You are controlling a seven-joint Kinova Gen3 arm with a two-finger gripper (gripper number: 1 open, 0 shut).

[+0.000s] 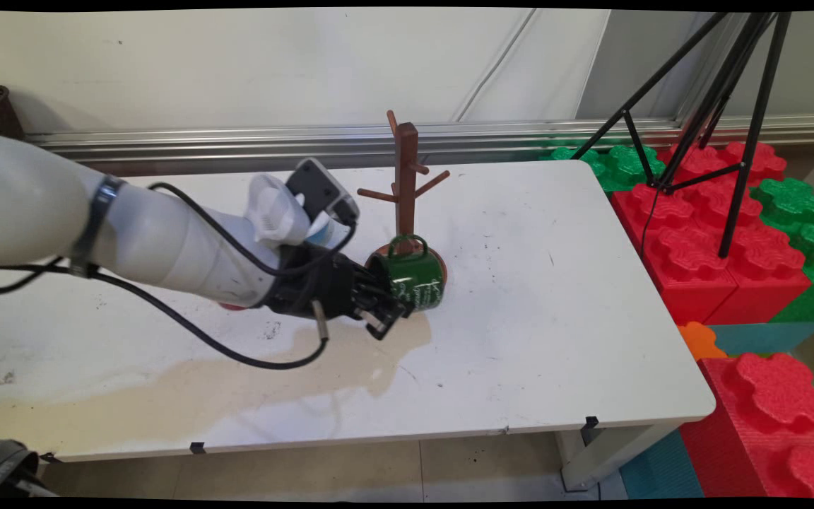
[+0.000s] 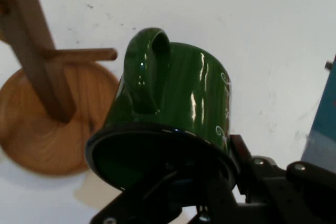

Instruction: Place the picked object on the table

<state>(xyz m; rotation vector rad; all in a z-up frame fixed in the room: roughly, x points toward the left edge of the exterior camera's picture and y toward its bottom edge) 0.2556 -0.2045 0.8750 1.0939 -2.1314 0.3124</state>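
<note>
White counter (image 1: 555,297): near its middle, the gripper (image 1: 387,311) is clamped on a sideways green mug (image 1: 417,277) just in front of the mug tree (image 1: 405,185); a rim-only hold could slip, toppling it.

A tripod (image 1: 725,106) stands upper right over red and green blocks (image 1: 718,233). A tan stain (image 1: 202,389) spreads lower left on the table (image 1: 555,318).

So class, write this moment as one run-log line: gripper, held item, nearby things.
gripper: shut on mug | mug: green, on its side, handle up, rim gripped | rack: wooden, just behind mug | table: white, stained
</note>
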